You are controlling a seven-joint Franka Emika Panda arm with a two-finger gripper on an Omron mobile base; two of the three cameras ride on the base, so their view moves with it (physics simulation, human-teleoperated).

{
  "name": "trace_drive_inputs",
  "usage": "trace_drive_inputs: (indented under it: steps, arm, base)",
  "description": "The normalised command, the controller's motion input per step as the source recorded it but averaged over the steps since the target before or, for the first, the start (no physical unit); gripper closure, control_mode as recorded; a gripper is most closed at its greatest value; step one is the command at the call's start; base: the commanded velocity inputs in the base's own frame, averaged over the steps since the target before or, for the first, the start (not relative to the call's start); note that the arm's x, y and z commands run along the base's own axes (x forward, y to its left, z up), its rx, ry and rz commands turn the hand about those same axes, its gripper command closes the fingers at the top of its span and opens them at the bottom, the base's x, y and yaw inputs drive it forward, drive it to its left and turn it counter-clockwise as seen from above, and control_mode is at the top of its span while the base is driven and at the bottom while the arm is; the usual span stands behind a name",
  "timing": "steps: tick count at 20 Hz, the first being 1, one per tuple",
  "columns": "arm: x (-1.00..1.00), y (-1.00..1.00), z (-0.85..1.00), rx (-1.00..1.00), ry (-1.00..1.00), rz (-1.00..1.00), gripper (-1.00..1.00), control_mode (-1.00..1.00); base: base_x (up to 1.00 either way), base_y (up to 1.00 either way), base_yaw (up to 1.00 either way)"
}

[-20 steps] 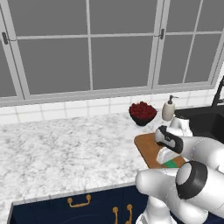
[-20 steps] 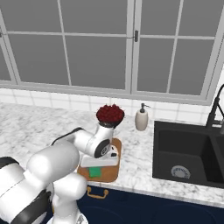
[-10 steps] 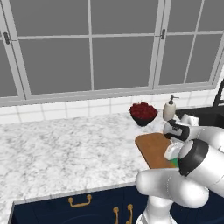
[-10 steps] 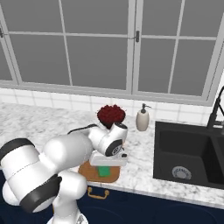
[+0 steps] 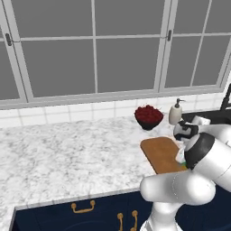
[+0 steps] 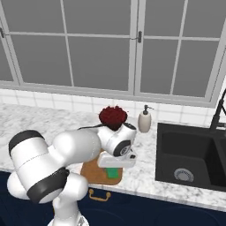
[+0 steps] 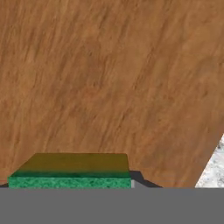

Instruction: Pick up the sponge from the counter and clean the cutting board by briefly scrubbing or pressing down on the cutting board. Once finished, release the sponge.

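arm bent low, pincer [image 6: 115,170] over cutting board [image 7: 109,78]

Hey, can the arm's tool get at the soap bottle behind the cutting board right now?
Probably not yet: the tool is low over the cutting board with the sponge at its tips. The soap bottle stands unblocked beyond.

flat even light, soft shadows

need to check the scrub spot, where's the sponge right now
The sponge sits under the gripper on the near right part of the cutting board in the right base view, in front of the red-filled bowl.
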Motion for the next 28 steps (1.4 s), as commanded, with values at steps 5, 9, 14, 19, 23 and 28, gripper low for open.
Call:
trace_drive_inputs:
  steps: [5,9,14,19,23,28]
  arm:
    - [0.00,-0.58,-0.22,-0.14,-0.11,0.02,1.00,-1.00]
    - [0.18,0.28,-0.03,-0.11,-0.10,0.05,1.00,-1.00]
    - [0.00,1.00,0.31,-0.04,-0.13,0.13,1.00,-1.00]
    - [0.15,1.00,0.57,0.00,0.00,0.23,1.00,-1.00]
    - [0.66,1.00,0.23,0.00,0.11,0.34,1.00,-1.00]
    - [0.63,1.00,0.18,0.00,0.09,0.33,1.00,-1.00]
  base:
    - [0.00,0.00,0.00]
    - [0.00,0.00,0.00]
    - [0.00,0.00,0.00]
    - [0.00,0.00,0.00]
    - [0.00,0.00,0.00]
    - [0.00,0.00,0.00]
